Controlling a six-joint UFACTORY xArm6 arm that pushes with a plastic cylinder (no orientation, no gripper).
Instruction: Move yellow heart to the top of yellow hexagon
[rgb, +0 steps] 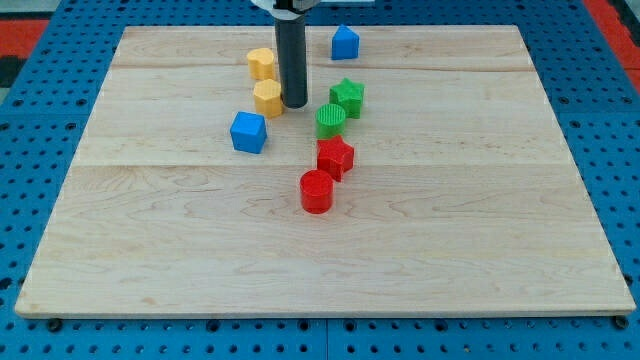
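Observation:
The yellow heart (262, 63) lies near the view's top, left of centre. The yellow hexagon (268, 98) lies just below it with a small gap between them. My tip (295, 104) rests on the board right beside the hexagon's right side, close to or touching it. The dark rod rises from there to the view's top edge, passing right of the heart.
A blue cube (248, 131) sits below-left of the hexagon. A blue pentagon-like block (345, 42) is at the top. A green star (347, 97) and green cylinder (331, 120) lie right of my tip. A red star (335, 157) and red cylinder (316, 191) lie below them, all on the wooden board (480, 200).

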